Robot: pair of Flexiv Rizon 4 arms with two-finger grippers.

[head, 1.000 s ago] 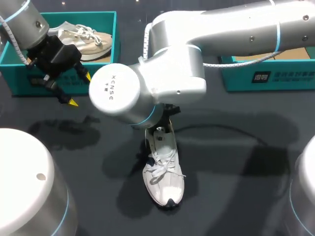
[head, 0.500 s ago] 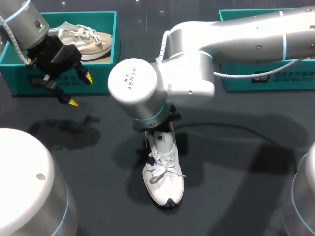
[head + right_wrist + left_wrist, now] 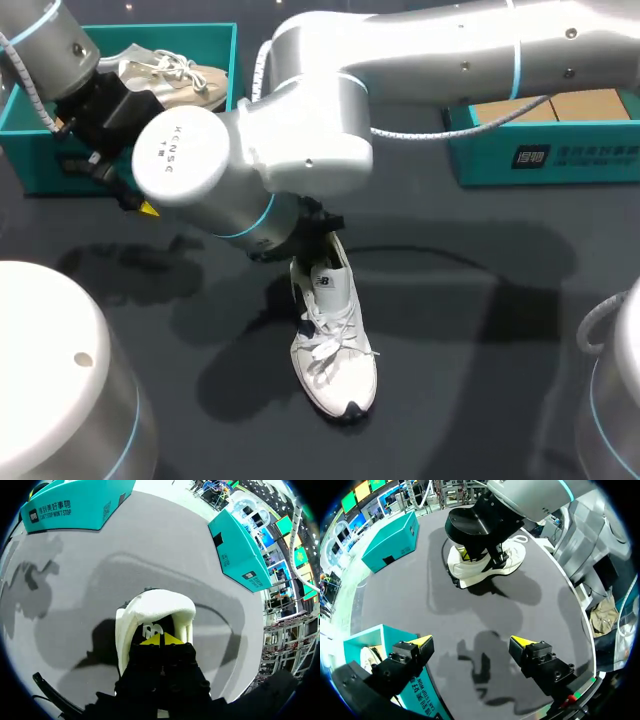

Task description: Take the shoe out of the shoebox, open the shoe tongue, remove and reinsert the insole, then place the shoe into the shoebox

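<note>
Right fingers [image 3: 152,640] (yellow tips pressed together) sit inside the white shoe [image 3: 155,602].

Head view: the right arm [image 3: 300,130] covers the right gripper [image 3: 161,639], the heel of the white shoe [image 3: 335,350] at its 12 o'clock, and one fingertip of the left gripper [image 3: 472,641].

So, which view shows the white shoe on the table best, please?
Head view: the white shoe shows laces and toe, only its heel hidden. Left wrist view has it far off, half covered; right wrist, just the heel opening.
</note>
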